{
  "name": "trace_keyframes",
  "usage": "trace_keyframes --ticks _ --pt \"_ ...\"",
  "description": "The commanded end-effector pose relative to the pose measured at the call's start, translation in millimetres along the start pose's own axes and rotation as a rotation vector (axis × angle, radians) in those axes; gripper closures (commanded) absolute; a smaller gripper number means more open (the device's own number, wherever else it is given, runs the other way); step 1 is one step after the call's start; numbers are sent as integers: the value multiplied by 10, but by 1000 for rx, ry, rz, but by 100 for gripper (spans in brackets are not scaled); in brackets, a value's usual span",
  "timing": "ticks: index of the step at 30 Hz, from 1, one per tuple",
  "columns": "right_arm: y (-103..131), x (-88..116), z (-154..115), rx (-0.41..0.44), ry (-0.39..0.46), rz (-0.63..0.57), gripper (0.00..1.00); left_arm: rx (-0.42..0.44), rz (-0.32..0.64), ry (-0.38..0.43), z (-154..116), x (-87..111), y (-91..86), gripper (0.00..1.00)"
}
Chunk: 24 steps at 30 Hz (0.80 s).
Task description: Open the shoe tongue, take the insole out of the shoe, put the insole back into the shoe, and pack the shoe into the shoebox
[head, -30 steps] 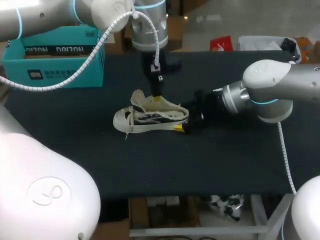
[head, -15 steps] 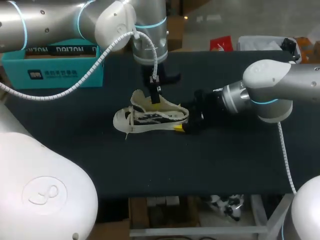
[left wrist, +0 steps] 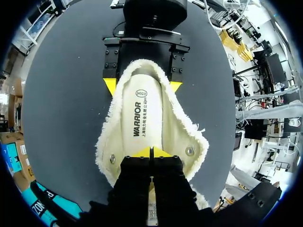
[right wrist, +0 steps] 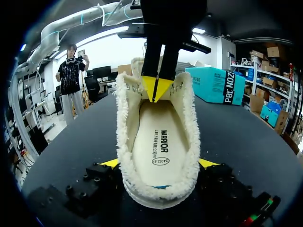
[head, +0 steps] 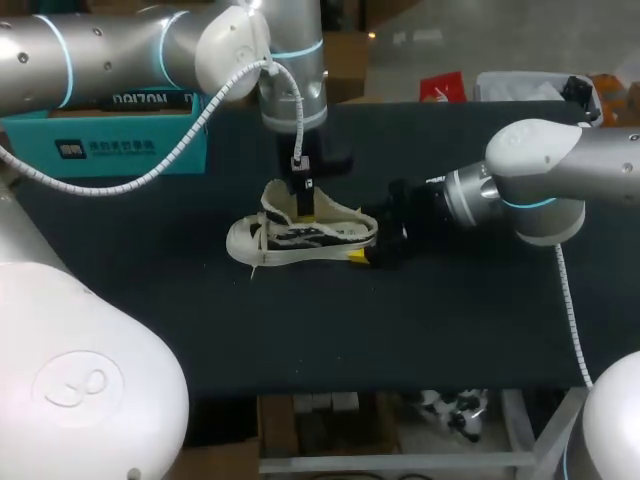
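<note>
**Asker:** Where is the shoe?

**Me:** The cream low-top canvas shoe point(head: 300, 235) with its fleecy lining lies on its sole near the middle of the black table point(head: 400, 330). Seen from the head camera, its toe points to 9 o'clock and its heel to 3 o'clock.

**Asker:** What are your grippers doing?

**Me:** My right gripper point(head: 368, 238) sits at the shoe's 3 o'clock. Its two yellow-tipped fingers point(left wrist: 110, 85) are spread round the heel and touch it from both sides, so it clamps the shoe. My left gripper point(left wrist: 150, 152) comes down from 12 o'clock into the shoe's mouth, its yellow tips pressed together. They stand at the front end of the opening, just above the flat cream insole point(right wrist: 161, 142). I cannot tell whether anything is caught between them.

**Asker:** And the insole?

**Me:** It lies flat inside the shoe, its printed side up, ringed by the fleece.

**Asker:** The box?

**Me:** The teal cardboard shoebox point(head: 120, 140) stands at about 10 o'clock from the shoe, well apart, at the table's far left
</note>
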State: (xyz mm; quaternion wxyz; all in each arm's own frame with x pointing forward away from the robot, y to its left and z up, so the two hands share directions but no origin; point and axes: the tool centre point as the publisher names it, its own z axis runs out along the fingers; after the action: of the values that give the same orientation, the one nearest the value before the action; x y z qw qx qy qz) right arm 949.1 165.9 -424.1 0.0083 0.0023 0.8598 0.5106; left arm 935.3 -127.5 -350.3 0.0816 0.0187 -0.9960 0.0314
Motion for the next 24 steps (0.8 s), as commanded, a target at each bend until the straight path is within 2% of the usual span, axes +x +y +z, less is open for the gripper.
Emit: trace_keyframes --ticks 1,12,16,24 --pt "-16 -1 5 -5 2 -1 100 -6 14 24 62 27 -12 100" --pt "-16 -1 5 -5 2 -1 100 -30 16 57 176 241 12 100" --pt "-16 -1 5 -5 2 -1 100 -39 -1 45 214 314 17 100" --pt "-16 -1 5 -5 2 -1 100 -51 -41 29 358 313 40 100"
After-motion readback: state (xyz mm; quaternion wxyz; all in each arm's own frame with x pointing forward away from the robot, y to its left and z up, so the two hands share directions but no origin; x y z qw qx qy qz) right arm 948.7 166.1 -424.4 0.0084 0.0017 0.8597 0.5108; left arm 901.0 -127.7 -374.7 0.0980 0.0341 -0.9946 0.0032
